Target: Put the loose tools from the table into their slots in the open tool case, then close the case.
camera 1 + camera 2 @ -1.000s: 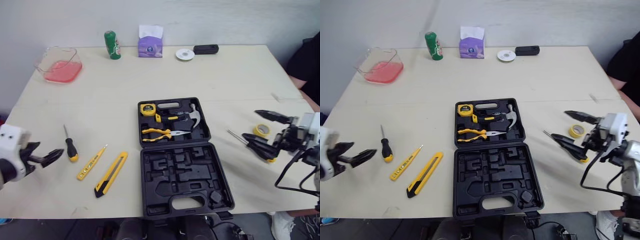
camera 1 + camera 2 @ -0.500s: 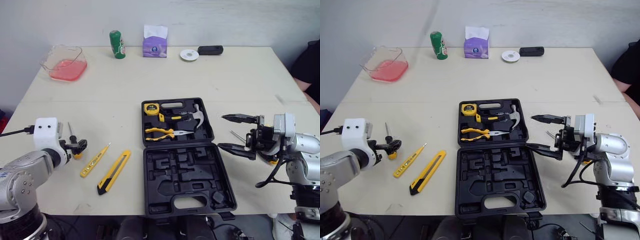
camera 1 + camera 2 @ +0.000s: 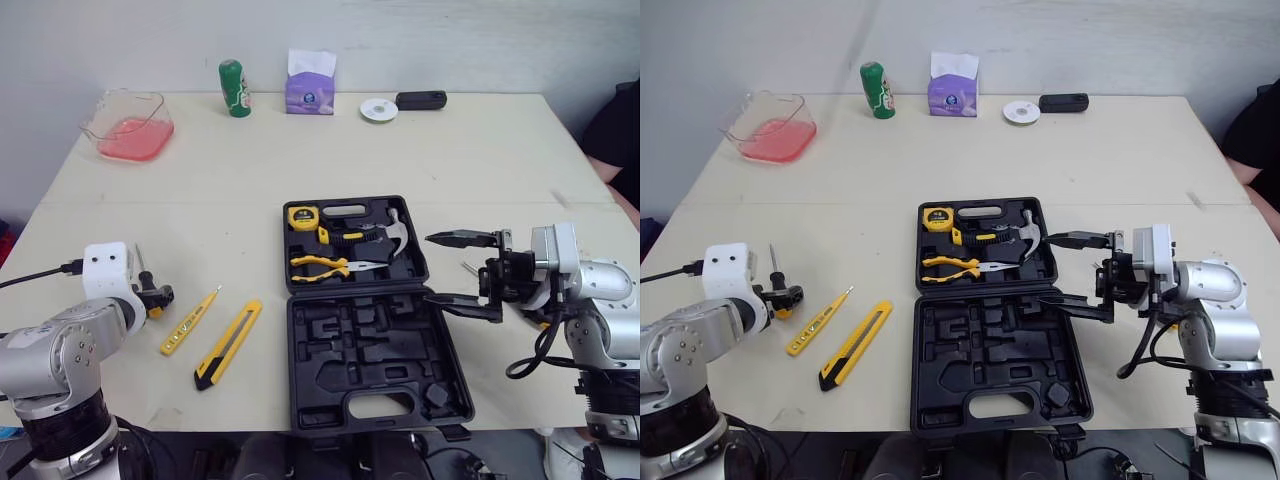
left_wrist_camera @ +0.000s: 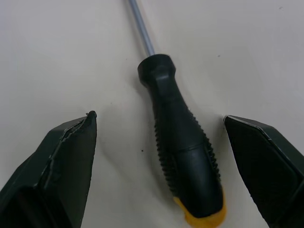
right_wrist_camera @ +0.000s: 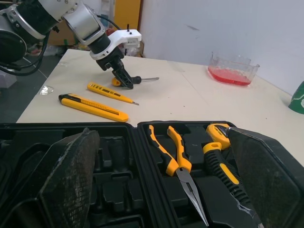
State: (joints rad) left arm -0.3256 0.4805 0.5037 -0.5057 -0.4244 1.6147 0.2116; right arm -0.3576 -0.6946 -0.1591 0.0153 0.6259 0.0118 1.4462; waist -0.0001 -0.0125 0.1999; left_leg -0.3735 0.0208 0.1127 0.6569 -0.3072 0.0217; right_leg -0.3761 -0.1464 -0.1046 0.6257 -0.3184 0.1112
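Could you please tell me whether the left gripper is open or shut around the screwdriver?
Open. The left gripper has its fingers apart on either side of the screwdriver handle, with bare table showing between.

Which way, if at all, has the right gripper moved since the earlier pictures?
Yes. The right gripper has moved to the robot's left: earlier clear of the case, its open fingertips now reach the case's right edge.

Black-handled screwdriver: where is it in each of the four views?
Left eye view: screwdriver far left of the tool case.
Right eye view: screwdriver, same place.
Left wrist view: its handle close up between the fingers.
Right wrist view: screwdriver beyond the tool case, distant.
Shared landmark: left gripper straddling the handle.
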